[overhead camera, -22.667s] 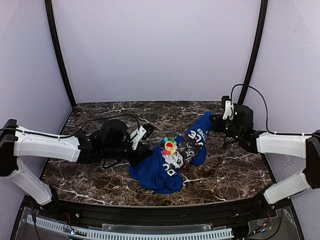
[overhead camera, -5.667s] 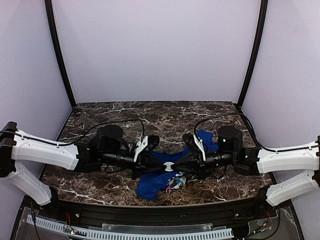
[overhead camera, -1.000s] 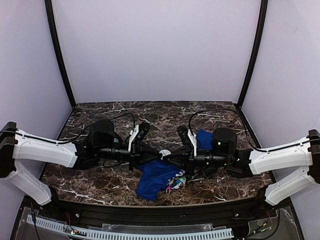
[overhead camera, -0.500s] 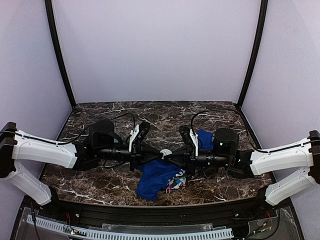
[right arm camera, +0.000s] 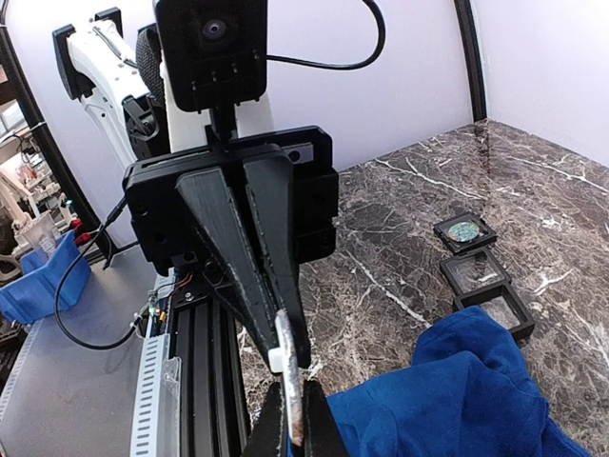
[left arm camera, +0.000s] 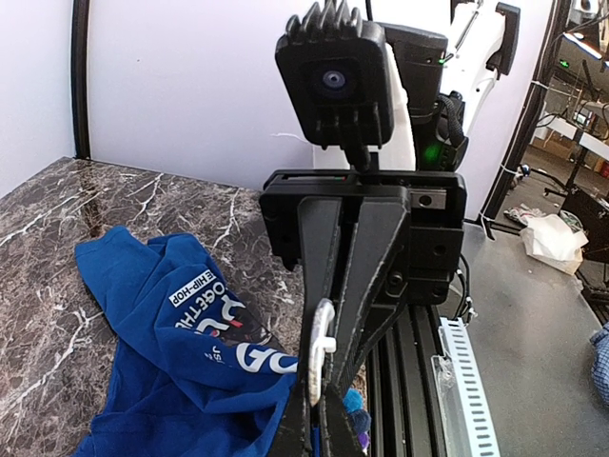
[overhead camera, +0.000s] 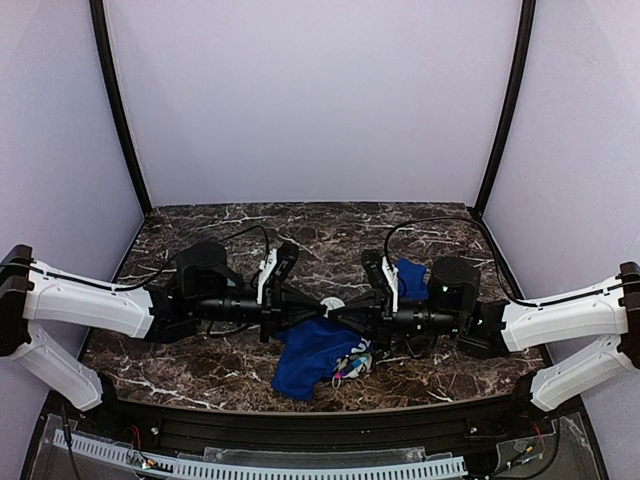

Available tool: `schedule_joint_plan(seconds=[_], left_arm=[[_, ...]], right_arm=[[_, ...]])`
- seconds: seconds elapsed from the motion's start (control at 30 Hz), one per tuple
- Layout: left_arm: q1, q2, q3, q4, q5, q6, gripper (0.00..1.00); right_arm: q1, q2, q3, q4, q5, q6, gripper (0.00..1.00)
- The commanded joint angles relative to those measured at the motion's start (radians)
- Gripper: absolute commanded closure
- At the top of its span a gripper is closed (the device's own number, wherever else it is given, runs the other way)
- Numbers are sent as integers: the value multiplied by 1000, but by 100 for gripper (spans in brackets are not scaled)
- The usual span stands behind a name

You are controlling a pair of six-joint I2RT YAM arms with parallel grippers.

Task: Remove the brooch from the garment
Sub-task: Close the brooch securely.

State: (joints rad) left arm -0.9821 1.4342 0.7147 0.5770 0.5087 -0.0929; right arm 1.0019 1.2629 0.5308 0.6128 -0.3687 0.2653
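A thin white piece is pinched tip to tip by the left gripper and the right gripper. Both pairs of jaws are pressed nearly together on it, probably so that it can be pulled apart. The multicoloured brooch is seen below the jaws, on the blue printed garment. Whether the white piece belongs to it cannot be told.

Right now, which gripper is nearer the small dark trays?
Left. The trays sit on the table beside the left gripper, on its far side; the right gripper, pinching the same white disc, looks at them from farther off.
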Motion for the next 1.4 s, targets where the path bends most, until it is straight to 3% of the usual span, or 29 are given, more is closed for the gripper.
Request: schedule_joint_plan(seconds=[0.0, 0.67, 0.93, 1.03, 1.23, 1.37], left_arm=[[7, -70, -52, -43, 36, -7, 99], [11, -69, -56, -31, 76, -7, 99], [15, -73, -61, -37, 29, -6, 99], [20, -65, -58, -38, 18, -12, 99], [39, -45, -51, -36, -42, -36, 99], [74, -40, -56, -45, -134, -70, 99]], right_arm=[[-67, -44, -33, 15, 180, 37, 100], [-111, -33, -27, -1, 249, 105, 100], [-118, -30, -37, 31, 217, 92, 99], [-118, -28, -39, 50, 145, 58, 90], [-117, -53, -46, 60, -13, -9, 62], [-116, -103, -64, 33, 23, -35, 48]])
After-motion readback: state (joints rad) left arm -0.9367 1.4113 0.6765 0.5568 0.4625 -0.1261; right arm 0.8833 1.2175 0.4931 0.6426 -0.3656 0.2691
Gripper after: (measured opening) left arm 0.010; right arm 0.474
